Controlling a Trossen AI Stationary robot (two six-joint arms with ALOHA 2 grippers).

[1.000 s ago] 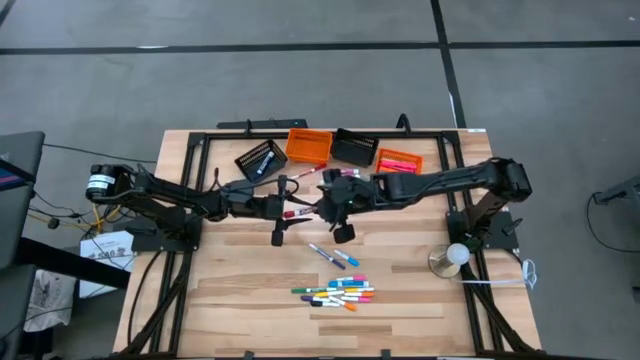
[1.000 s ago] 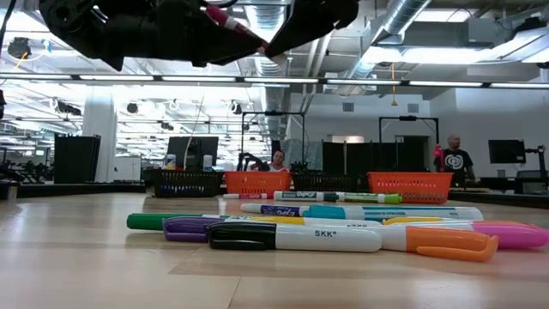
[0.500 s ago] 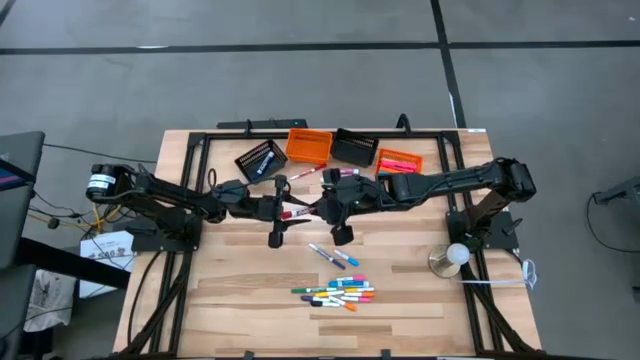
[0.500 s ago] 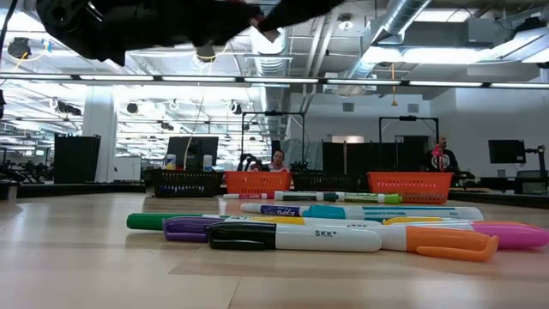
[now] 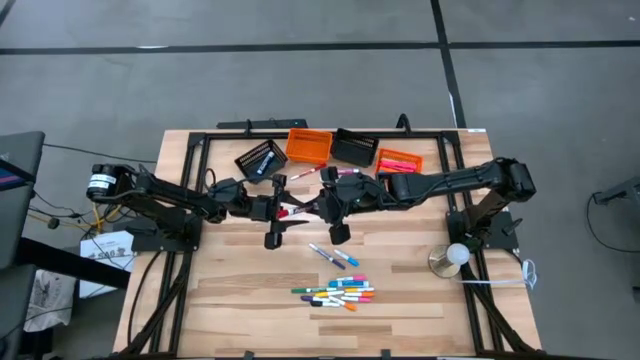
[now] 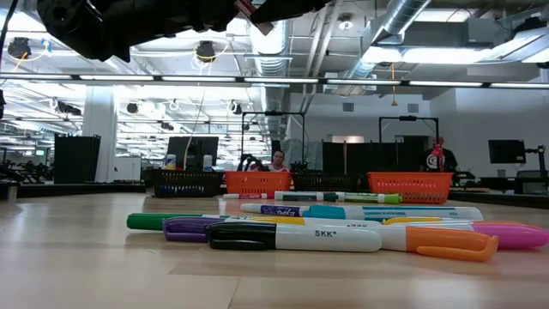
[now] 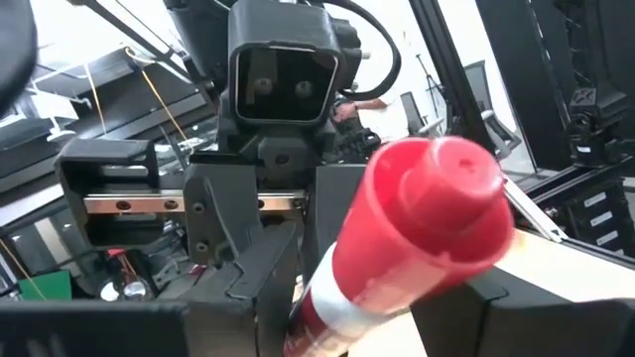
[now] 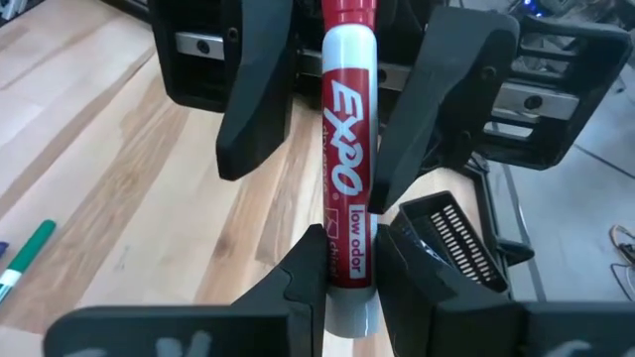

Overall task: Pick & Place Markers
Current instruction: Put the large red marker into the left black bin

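Looks like a mid-air handoff: right gripper (image 8: 349,263) is clamped on the red marker (image 8: 347,169) above the counter (image 5: 240,290), left gripper (image 8: 327,109) spread wide around its far end. Next, I'd guess, left closes, right lets go.

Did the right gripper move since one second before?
Yes. The right gripper shifted slightly left, away from the bright orange bin, holding the red marker.

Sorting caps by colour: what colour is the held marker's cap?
Red, on the marker; clearest in the left wrist view.
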